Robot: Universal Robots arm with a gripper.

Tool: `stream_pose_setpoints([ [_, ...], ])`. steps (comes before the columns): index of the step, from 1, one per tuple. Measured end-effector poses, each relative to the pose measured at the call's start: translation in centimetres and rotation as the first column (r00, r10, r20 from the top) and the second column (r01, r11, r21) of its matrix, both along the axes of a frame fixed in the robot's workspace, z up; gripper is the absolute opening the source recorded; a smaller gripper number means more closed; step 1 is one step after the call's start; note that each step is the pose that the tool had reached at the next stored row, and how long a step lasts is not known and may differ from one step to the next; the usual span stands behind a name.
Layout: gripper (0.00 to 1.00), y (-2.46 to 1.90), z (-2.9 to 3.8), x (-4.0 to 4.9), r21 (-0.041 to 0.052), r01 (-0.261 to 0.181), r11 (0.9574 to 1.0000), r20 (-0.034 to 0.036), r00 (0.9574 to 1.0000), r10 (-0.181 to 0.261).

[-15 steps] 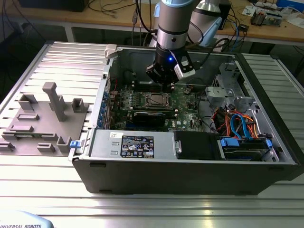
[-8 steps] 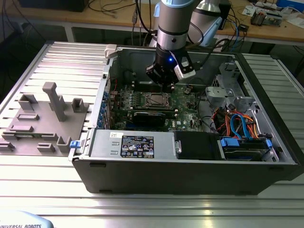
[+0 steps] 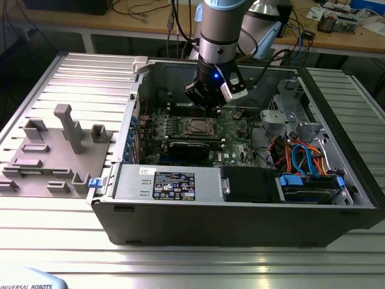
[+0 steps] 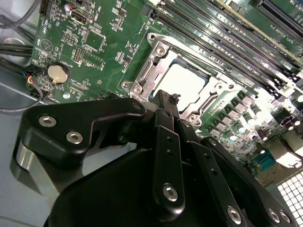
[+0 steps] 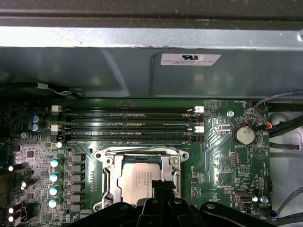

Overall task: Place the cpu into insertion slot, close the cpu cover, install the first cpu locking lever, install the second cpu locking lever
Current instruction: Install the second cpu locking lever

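claw (image 5: pixel 163 185) fingers pressed together, pinching nothing | hovering right over the cpu (image 5: pixel 138 182) edge | cpu cover (image 5: pixel 142 153) already down

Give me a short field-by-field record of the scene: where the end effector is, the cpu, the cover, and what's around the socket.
end effector: fingers together, tips at the near edge of the socket, holding nothing visible
cpu: seated flat in the insertion slot, silver top exposed
cpu cover: silvery frame lying down around the cpu
memory slots: long black rows beside the socket
coin battery: round, on the green motherboard
computer case: lying open on the ribbed metal table
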State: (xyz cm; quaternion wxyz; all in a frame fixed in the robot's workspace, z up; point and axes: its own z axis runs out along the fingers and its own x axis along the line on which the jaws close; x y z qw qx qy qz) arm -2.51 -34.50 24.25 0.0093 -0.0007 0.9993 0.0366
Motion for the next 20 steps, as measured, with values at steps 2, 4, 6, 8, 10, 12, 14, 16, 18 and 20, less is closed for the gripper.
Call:
stream_pose_setpoints([
  [2, 0.11, -0.03, 0.0, 0.0, 0.0, 0.0, 1.0, 0.0, 1.0, 0.0],
  [4, 0.11, -0.04, 0.0, 0.0, 0.0, 0.0, 1.0, 0.0, 1.0, 0.0],
  [6, 0.11, -0.04, 0.0, 0.0, 0.0, 0.0, 1.0, 0.0, 1.0, 0.0],
  [8, 0.11, -0.07, 0.0, 0.0, 0.0001, 0.0, 1.0, 0.0, 1.0, 0.0],
  [10, 0.11, -0.15, -0.04, 0.0, 0.0, 0.0, 1.0, 0.0, 1.0, 0.0],
  [12, 0.11, -0.25, -0.08, 0.0, -0.0001, 0.0, 1.0, -0.0001, 1.0, 0.0],
  [14, 0.11, -0.42, -0.12, 0.0, -0.0001, 0.0, 1.0, 0.0, 1.0, 0.0],
  [16, 0.11, -0.56, -0.13, 0.0, -0.0002, 0.0, 1.0, 0.0, 1.0, 0.0],
  [18, 0.11, -0.57, -0.1, -0.01, -0.0003, 0.0, 1.0, 0.0, 1.0, 0.0],
  [20, 0.11, -0.57, 0.1, 0.0, -0.0003, 0.0, 1.0, -0.0001, 1.0, 0.0],
])
